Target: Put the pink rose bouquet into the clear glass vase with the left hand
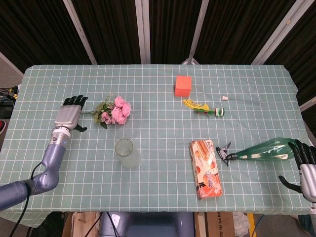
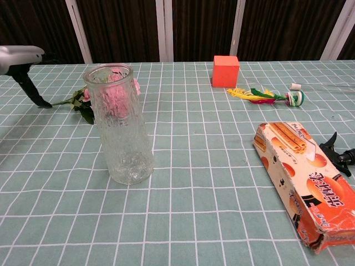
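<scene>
Left hand [image 1: 69, 114] hovers released, fingers apart, over the stem of the pink rose bouquet [image 1: 114, 112], at 11 o'clock from the clear glass vase [image 1: 127, 153]; right hand [image 1: 305, 166] is released too.

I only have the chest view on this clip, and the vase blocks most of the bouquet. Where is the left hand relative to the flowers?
Observer: In the head view the left hand is over the stem end of the pink rose bouquet, on the side away from the blooms, fingers apart, holding nothing.
Reviewer: And the bouquet, is it lying flat?
Observer: Yes, on the tablecloth beyond the clear glass vase, blooms pointing toward the orange cube.
Reviewer: I cannot see the right hand at all.
Observer: The right hand is at the table's near right corner, open, beside the wide end of the green spray bottle.
</scene>
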Action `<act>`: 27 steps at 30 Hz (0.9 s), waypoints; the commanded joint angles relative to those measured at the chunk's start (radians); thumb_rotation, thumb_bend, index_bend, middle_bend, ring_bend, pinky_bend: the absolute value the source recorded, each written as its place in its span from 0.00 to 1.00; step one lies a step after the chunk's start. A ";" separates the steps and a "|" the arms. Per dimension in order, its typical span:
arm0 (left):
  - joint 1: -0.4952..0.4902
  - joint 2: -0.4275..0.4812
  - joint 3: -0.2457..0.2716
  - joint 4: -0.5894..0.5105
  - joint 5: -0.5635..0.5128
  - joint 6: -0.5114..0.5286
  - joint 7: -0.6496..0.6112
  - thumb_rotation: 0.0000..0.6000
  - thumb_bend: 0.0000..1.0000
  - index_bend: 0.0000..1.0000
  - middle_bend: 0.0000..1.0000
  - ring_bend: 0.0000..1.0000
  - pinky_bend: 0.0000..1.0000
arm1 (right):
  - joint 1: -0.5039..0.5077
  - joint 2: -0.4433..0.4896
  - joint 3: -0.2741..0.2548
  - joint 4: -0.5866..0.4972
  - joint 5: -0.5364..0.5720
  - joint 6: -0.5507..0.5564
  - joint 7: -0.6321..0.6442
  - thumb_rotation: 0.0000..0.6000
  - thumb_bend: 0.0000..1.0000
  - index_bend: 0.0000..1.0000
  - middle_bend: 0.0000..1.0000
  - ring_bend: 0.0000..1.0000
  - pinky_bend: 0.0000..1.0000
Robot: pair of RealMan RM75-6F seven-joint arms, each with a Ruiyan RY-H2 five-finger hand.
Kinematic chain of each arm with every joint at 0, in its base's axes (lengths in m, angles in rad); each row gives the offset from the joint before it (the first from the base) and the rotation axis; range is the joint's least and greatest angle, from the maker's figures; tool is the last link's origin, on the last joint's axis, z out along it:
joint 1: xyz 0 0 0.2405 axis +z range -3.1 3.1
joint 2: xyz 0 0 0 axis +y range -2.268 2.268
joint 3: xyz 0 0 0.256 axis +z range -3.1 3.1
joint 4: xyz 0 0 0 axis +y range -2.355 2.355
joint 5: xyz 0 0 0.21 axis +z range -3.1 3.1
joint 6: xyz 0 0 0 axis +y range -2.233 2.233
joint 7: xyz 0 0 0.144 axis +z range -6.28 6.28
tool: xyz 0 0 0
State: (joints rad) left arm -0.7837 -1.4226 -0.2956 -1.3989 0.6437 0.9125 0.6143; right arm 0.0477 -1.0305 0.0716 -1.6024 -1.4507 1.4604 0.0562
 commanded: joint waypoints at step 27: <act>-0.171 -0.334 0.016 0.420 0.033 -0.078 -0.071 1.00 0.25 0.10 0.12 0.09 0.14 | 0.005 -0.006 -0.002 -0.010 0.008 -0.017 -0.014 1.00 0.21 0.10 0.05 0.03 0.00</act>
State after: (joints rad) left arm -0.9500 -1.7306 -0.2789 -1.0069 0.6384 0.8334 0.5797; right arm 0.0522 -1.0366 0.0696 -1.6125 -1.4425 1.4444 0.0413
